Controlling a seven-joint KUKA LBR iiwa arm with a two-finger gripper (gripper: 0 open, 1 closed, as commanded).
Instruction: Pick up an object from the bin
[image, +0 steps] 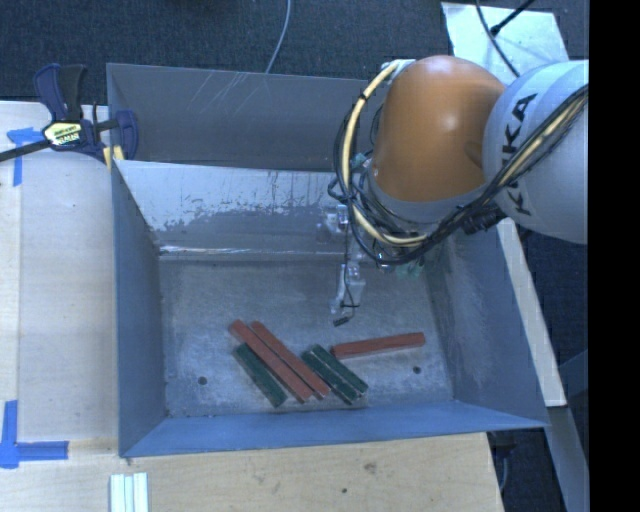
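The arm (540, 140) leans in from the right, its orange-domed wrist (430, 125) wrapped in cables and poised over the back half of the grey bin (135, 300). From it a slim tool points straight down to the jaws above the bin floor. I cannot tell whether the jaws are open or shut, and I see nothing gripped in them. Nearest, just in front, lies a red-brown bar (378, 346). Left of it, towards the front wall, rests a small heap of red-brown and dark green bars (290, 368).
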